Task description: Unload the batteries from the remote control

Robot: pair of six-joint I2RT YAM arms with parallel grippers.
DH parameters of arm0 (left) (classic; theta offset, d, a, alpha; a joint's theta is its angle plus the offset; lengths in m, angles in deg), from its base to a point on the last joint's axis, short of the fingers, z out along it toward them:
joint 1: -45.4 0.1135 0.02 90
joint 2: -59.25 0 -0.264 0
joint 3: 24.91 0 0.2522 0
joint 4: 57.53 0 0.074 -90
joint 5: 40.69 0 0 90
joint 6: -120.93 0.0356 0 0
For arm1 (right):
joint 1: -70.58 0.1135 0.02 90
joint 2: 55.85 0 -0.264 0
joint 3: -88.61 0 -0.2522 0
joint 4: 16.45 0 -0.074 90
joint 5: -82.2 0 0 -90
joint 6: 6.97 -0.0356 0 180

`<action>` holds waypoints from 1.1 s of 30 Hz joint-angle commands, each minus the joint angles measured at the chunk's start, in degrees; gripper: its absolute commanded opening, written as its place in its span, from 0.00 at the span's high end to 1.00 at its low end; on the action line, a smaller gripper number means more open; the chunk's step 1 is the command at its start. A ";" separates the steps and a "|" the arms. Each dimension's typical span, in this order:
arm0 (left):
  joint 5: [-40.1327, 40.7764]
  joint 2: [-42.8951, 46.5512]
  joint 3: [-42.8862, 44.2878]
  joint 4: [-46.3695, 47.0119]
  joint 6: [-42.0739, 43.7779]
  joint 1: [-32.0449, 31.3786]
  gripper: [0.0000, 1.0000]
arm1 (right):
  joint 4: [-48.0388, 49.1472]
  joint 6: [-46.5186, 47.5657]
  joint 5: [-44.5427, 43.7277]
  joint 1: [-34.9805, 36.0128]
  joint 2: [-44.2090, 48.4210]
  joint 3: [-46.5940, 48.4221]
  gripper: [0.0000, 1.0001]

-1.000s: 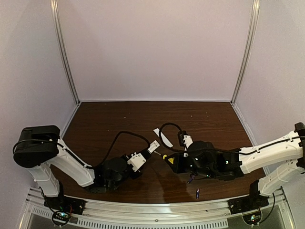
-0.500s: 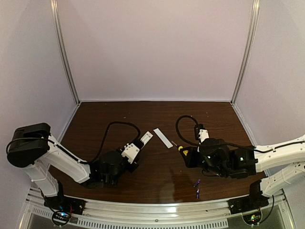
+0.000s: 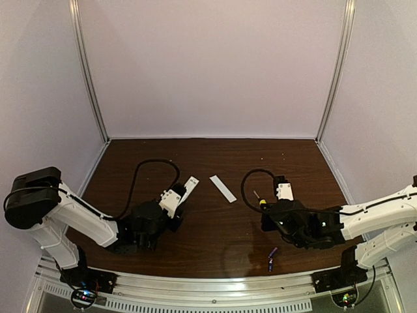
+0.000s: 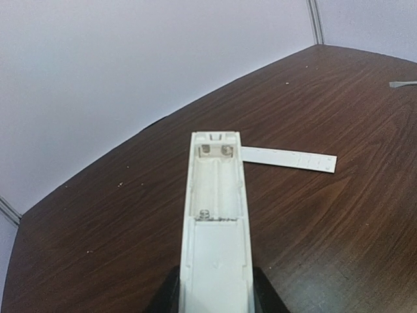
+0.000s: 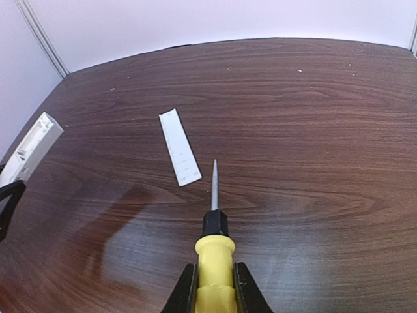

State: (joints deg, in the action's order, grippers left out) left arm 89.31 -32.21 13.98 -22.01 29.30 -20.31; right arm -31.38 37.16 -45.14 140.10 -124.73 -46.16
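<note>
Judging by how things lie, the unloading itself looks finished and what is in hand is the wind-down. At the left of the counter (image 3: 215,153) the left arm's jaws are pinching the remote control (image 4: 215,228) by its near end, dark fingers pressed on either side of the white body. Its long recess faces up and shows only bare metal contacts, with no cell inside. Whether its far tip touches the wood I cannot tell. The two batteries (image 3: 271,252) lie close together on the near right of the counter, just near of the right arm and well apart from the remote. The right arm's jaws are clamped on the yellow handle of a screwdriver (image 5: 213,244), its thin blade pointing far, toward the flat white cover strip (image 5: 180,147) that lies between the two arms. Next, I would guess, both arms should set down what they hold. The right arm should lower the screwdriver away from the batteries so that neither rolls off the near edge.
</note>
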 commanded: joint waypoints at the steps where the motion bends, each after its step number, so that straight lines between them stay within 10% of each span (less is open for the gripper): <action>1: -0.61 1.02 -0.60 0.87 -2.03 0.32 1.00 | 5.37 4.83 -2.12 -2.14 -2.93 -1.25 1.00; 33: -0.19 1.95 -1.26 -1.24 -3.93 1.09 1.00 | 27.68 7.45 12.64 -17.13 -26.93 -4.65 0.96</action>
State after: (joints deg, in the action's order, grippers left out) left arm 88.99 -31.62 13.52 -24.70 26.28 -19.85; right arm -3.04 44.33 -34.52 123.47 -149.06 -51.67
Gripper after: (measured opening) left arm 0.297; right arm 0.170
